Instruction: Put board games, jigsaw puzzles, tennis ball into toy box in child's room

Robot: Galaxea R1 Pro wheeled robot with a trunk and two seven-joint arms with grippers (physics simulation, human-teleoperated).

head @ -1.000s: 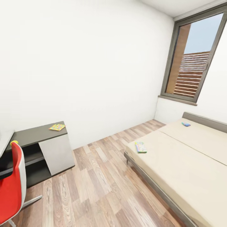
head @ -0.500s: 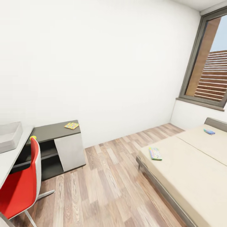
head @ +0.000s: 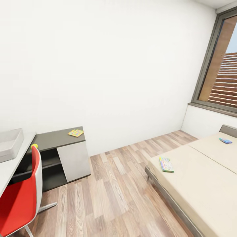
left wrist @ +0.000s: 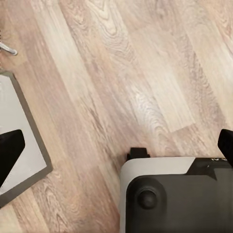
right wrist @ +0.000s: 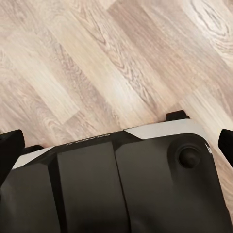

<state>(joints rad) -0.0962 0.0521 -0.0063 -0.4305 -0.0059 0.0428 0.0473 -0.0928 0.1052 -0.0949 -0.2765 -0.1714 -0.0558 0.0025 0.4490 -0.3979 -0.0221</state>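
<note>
On the bed (head: pixel 197 184) at three o'clock, the nearer game box (head: pixel 166 164) points away, closest the right tool (right wrist: pixel 116 141), both tools spread wide.

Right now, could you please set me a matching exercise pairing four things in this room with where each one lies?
Things:
1. jigsaw puzzle
2. green-edged board game
3. small blue board game
4. toy box

Places:
A. near the foot corner of the bed
B. on the pale desktop, beside the red chair
C. on the dark grey cabinet
D. far up the bed, close to the headboard

Pairs: 1-C, 2-A, 3-D, 4-B
</note>
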